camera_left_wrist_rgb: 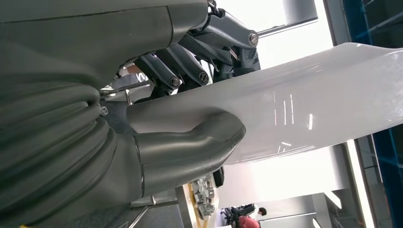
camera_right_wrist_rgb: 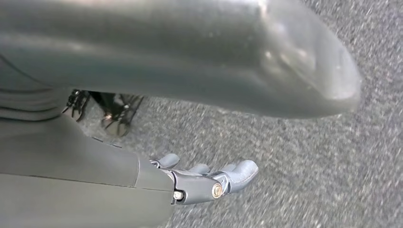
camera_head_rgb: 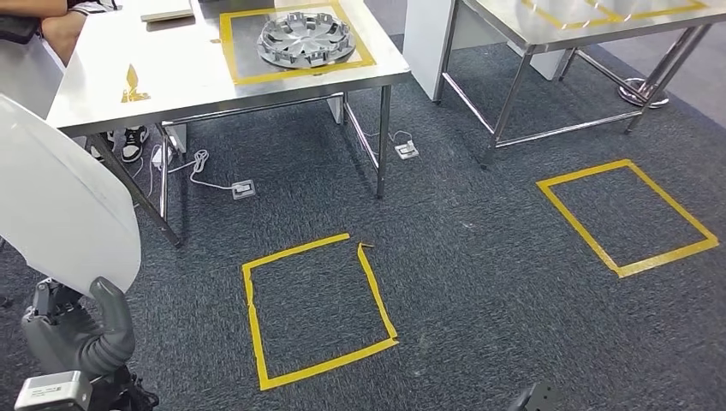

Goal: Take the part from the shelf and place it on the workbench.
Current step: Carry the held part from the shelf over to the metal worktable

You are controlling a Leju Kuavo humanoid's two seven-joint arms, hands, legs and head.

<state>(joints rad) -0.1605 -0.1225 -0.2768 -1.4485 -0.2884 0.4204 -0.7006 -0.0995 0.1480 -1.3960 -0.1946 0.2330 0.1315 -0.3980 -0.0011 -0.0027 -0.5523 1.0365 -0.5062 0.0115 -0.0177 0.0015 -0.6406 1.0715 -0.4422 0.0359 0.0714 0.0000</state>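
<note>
My left hand [camera_head_rgb: 81, 338] holds a large, smooth white curved part [camera_head_rgb: 60, 205] at the lower left of the head view. In the left wrist view the thumb [camera_left_wrist_rgb: 199, 142] presses one face of the white part [camera_left_wrist_rgb: 309, 109] and the dark fingers [camera_left_wrist_rgb: 190, 71] clamp the other. The steel workbench [camera_head_rgb: 171, 77] stands ahead, across the carpet, apart from the part. My right hand [camera_right_wrist_rgb: 199, 183] hangs over grey carpet with its fingers stretched out and nothing in them.
A silver wheel cover [camera_head_rgb: 306, 39] lies inside a yellow tape square on the workbench. A seated person's leg [camera_head_rgb: 60, 30] is at its far left. Cables and a socket box [camera_head_rgb: 243, 189] lie under it. A second steel table [camera_head_rgb: 548, 30] stands right. Yellow squares [camera_head_rgb: 317, 308] [camera_head_rgb: 629, 218] mark the carpet.
</note>
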